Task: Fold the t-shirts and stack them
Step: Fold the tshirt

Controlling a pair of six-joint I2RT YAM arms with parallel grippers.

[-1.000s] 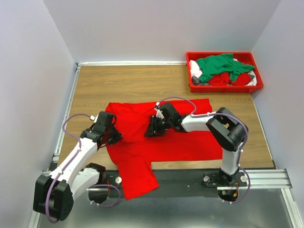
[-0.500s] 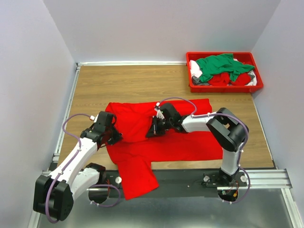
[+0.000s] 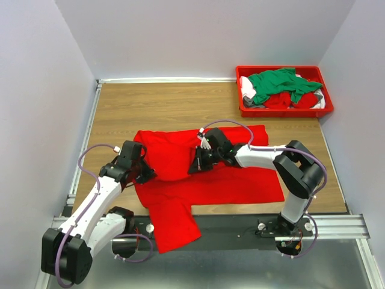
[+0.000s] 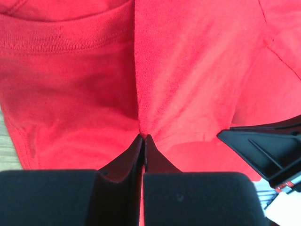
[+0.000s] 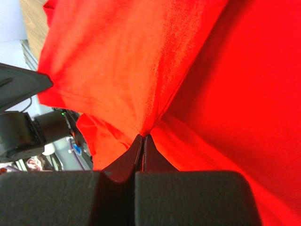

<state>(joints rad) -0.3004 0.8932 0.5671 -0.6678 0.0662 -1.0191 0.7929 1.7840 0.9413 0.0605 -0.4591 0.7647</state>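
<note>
A bright red t-shirt (image 3: pixel 240 183) lies spread on the wooden table, one part hanging over the near edge. Its left part is folded over and lifted between both grippers. My left gripper (image 3: pixel 146 173) is shut on a pinch of the red cloth (image 4: pixel 141 108) near the collar at the shirt's left side. My right gripper (image 3: pixel 195 164) is shut on a fold of the same shirt (image 5: pixel 141 94) near its middle. More t-shirts, a green one (image 3: pixel 280 82), red and white ones, lie heaped in the bin at the back right.
A red plastic bin (image 3: pixel 246 109) stands at the table's back right corner. Grey walls close in on the left, back and right. A metal rail (image 3: pixel 337 226) runs along the near edge by the arm bases.
My right gripper has closed on the cloth, while my left gripper has stayed shut; both have hardly moved. The right arm's elbow has shifted to the right.
</note>
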